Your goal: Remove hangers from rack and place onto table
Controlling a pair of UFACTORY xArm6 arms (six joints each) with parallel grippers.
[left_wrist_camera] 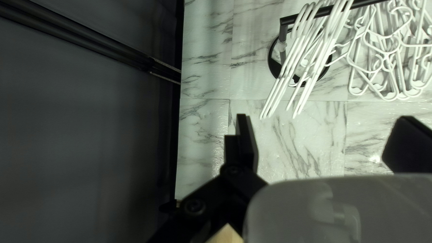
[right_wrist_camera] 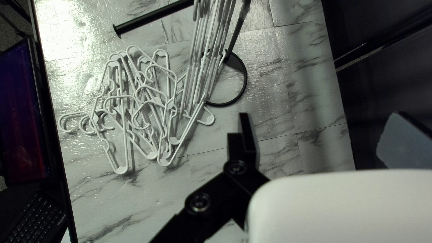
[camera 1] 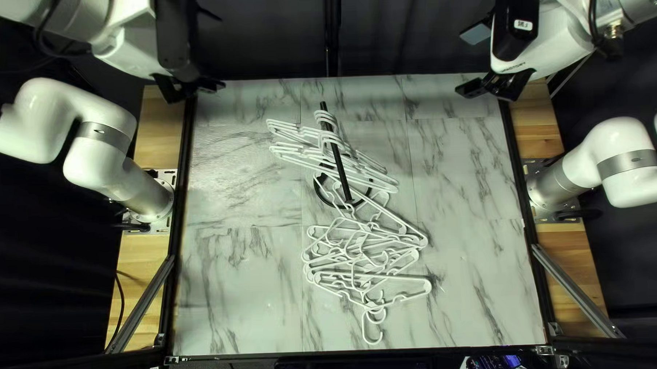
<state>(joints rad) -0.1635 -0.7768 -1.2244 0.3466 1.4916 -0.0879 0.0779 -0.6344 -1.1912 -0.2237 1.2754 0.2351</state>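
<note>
White hangers (camera 1: 290, 158) are seen hung in a row on the black rack (camera 1: 339, 162), sited just toward twelve o'clock of desk (camera 1: 234, 188) centre. A tangled heap of loose hangers (camera 1: 360, 262) is laid on the desk at six o'clock from it. Left gripper (camera 1: 211, 50) is held at eleven o'clock, right gripper (camera 1: 470, 62) at one; both sets of jaws are parted.

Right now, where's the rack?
In the top left view, the rack stands around the middle of the table, between the arms' bases. Hangers hang on it, and the hanger pile lies toward the near edge.
</note>
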